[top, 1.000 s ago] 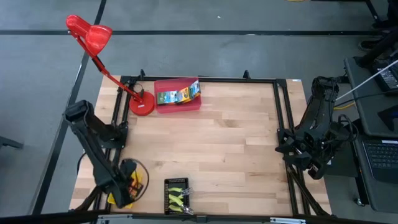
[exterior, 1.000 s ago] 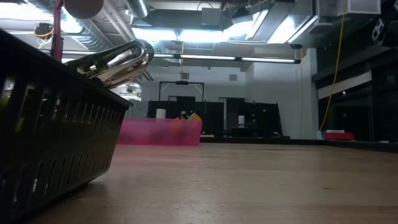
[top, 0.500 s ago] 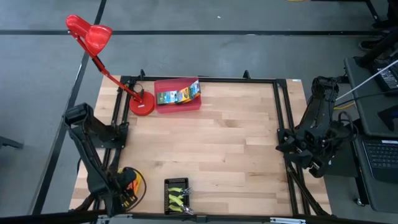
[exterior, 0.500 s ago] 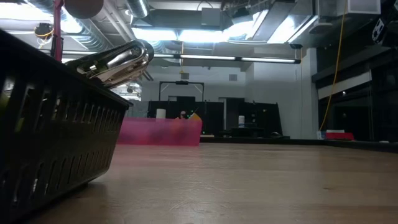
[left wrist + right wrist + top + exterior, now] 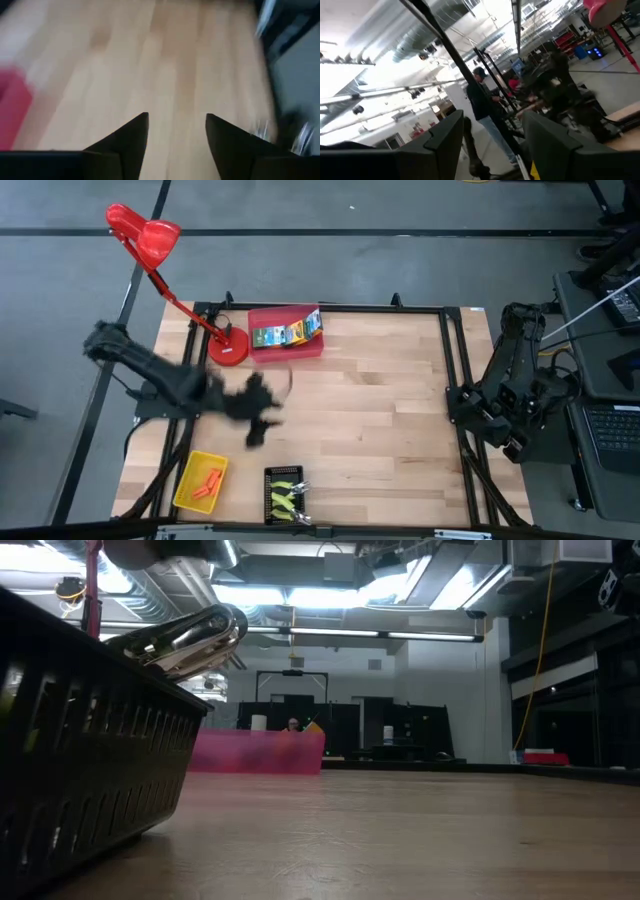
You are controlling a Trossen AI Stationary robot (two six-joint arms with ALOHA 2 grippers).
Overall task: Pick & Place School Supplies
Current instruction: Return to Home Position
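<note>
A: Where are the erasers [image 5: 207,480] held?
B: In the yellow bin [image 5: 182,498], at the worktop's [image 5: 380,410] left corner beside the black tray [image 5: 268,485]; the left end effector [image 5: 258,418], nearer, is released mid-worktop.
A: Confirmed how?
B: By its wrist view: fingers [image 5: 132,132] parted, nothing gripped. The right end effector [image 5: 492,117], also released, is parked at the right edge.
</note>
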